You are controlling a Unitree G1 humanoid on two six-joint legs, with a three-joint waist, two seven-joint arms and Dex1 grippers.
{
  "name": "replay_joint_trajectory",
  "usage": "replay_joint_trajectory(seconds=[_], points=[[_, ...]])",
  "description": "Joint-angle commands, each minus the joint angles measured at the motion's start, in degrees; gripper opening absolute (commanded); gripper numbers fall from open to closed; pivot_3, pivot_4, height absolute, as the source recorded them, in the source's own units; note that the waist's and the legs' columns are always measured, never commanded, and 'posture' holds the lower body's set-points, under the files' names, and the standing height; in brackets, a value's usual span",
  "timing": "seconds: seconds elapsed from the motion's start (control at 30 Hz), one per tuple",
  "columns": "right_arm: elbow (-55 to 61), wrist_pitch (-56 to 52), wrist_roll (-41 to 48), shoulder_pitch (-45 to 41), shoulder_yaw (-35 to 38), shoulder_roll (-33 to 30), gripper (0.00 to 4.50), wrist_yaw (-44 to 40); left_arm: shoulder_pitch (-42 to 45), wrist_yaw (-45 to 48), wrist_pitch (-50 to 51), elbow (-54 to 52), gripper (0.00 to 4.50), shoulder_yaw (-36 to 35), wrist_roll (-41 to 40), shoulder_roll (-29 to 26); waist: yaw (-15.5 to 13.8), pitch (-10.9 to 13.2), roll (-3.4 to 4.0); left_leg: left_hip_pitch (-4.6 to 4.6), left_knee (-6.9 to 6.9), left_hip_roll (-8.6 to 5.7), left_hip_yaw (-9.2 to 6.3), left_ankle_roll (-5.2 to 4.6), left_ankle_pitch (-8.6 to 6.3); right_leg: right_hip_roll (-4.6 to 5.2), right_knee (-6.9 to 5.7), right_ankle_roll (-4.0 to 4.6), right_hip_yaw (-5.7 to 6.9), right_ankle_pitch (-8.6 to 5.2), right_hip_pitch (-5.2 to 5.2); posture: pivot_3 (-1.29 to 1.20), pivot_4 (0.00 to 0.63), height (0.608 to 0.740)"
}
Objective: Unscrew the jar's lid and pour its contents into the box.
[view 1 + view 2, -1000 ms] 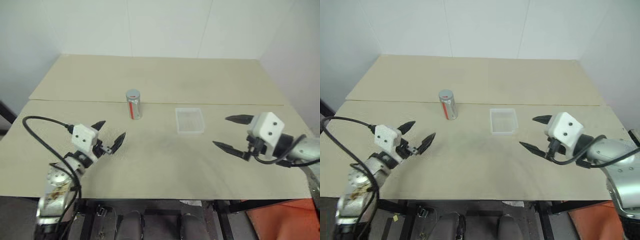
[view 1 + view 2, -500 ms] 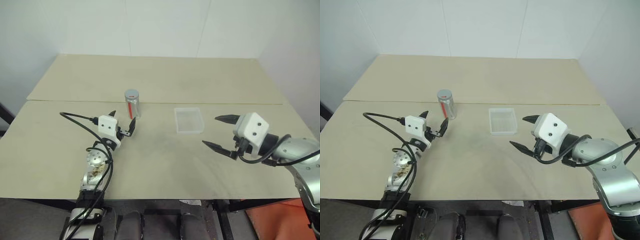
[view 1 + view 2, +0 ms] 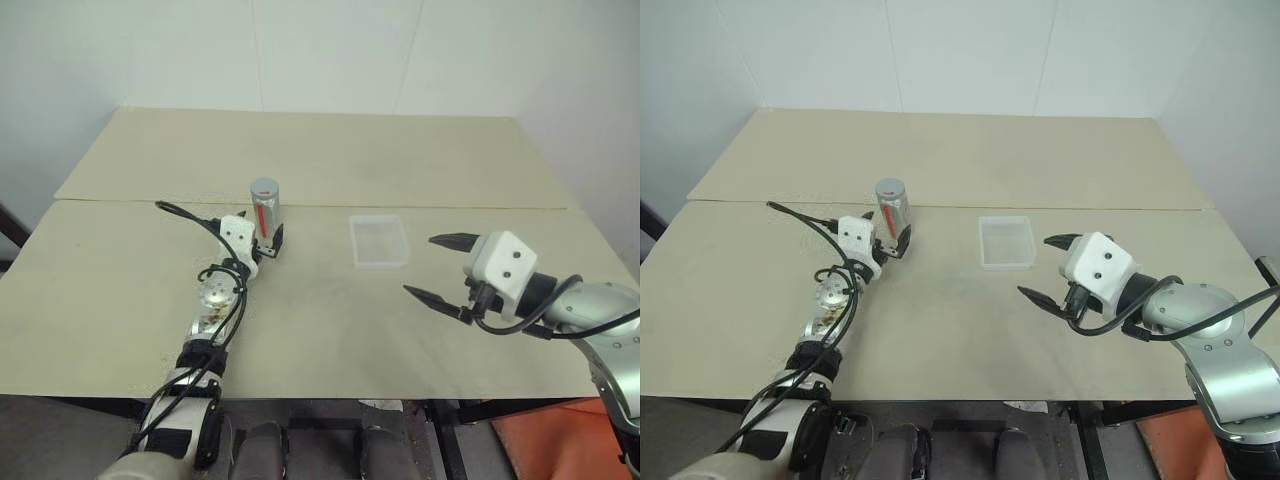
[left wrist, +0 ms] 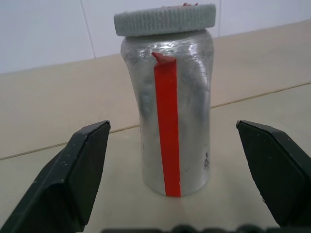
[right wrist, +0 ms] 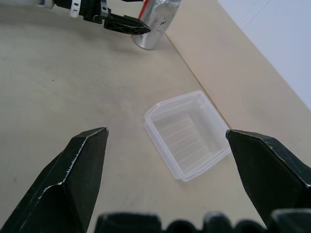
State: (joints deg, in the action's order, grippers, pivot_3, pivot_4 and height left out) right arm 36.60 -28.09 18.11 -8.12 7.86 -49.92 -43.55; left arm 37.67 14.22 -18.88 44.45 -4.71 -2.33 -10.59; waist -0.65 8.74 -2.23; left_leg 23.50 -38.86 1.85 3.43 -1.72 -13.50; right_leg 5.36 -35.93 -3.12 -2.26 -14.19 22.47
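right gripper (image 3: 436, 269): nearest of all, over the front right part of the table (image 3: 330, 330); its jaws are spread wide with nothing between them, pointing toward the table's middle.
box (image 3: 379, 241): lies flat on the table just beyond and to the left of the right gripper, mouth upward; its longer sides run from near to far. The right wrist view looks down into it past the parted fingers (image 5: 73, 174).
left gripper (image 3: 889, 238): reached out low over the table at left of centre, jaws released and wide apart, pointing away from the robot at the jar. In the left wrist view its fingers (image 4: 73, 174) flank the jar on either side with a clear gap on both, touching nothing.
jar (image 3: 265, 208): stands upright on the table just past the left gripper, left of the box and apart from it; long axis vertical, a red strip running up its silvery side.
lid (image 4: 164, 19): on top of the jar, flat and level, facing straight up.
table seam (image 3: 450, 208): a line crosses the table behind the jar and box.
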Motion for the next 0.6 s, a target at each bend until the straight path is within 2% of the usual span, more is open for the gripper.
replay_joint_trajectory(seconds=[0.03,0.33,0.6], points=[[2.47,-0.17,0.26,-0.19,2.49,-0.31,4.48,0.79,3.28,-0.18,-2.96,3.3,4.5,-0.36,-0.28,0.67,-0.01,0.0,0.0,0.01,0.0,-0.01,0.0,0.0,0.0,0.0,0.0,-0.01,0.0,0.0,0.0,0.0,0.15,0.74],[3.69,-1.11,-0.02,1.08,4.63,-0.86,4.48,1.31,9.4,-1.73,-5.92,15.23,4.5,-2.6,-1.47,1.8,-0.01,0.01,-0.02,0.11,-0.03,-0.03,0.05,0.0,0.0,0.01,0.04,-0.03,0.07,0.02,0.01,0.0,0.15,0.74],[4.38,-1.6,-0.25,2.3,5.96,-1.58,4.48,1.22,11.23,0.7,-10.48,19.7,4.5,-4.38,-2.67,1.95,-0.01,0.01,-0.02,0.23,-0.04,-0.03,0.05,0.0,0.0,0.0,0.03,-0.04,0.08,0.02,0.13,0.0,0.15,0.74]])
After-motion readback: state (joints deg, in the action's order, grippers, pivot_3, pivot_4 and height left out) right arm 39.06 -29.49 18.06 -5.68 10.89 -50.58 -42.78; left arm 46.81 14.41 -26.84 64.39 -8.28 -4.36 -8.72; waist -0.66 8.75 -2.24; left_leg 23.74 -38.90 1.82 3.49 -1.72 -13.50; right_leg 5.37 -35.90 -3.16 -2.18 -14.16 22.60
